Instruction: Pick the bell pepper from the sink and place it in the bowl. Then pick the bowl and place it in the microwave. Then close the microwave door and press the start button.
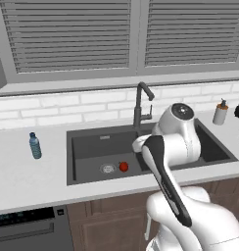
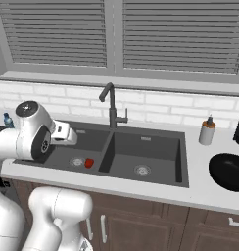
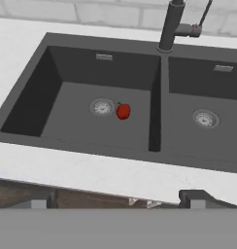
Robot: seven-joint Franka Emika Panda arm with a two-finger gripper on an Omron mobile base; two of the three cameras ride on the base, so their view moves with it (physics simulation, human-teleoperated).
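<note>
A small red bell pepper (image 1: pixel 123 166) (image 2: pixel 89 163) (image 3: pixel 123 111) lies on the floor of the left basin of the dark grey sink (image 1: pixel 70 162) (image 2: pixel 182 157) (image 3: pixel 157 112), just right of that basin's steel drain (image 3: pixel 101 106). My gripper (image 3: pixel 118 199) hangs above the counter's front edge, well above and in front of the pepper, open wide with nothing between its fingertips (image 3: pixel 198 197). The black bowl (image 2: pixel 229 171) sits on the counter to the right of the sink. The microwave and its door are out of view.
A tall dark faucet (image 1: pixel 140 105) (image 2: pixel 110 105) (image 3: pixel 170 26) rises behind the sink's divider. A soap dispenser (image 1: pixel 220 112) (image 2: pixel 206 131) stands at the back right, a water bottle (image 1: pixel 35 145) on the counter to the left. White tiles and shuttered windows lie behind.
</note>
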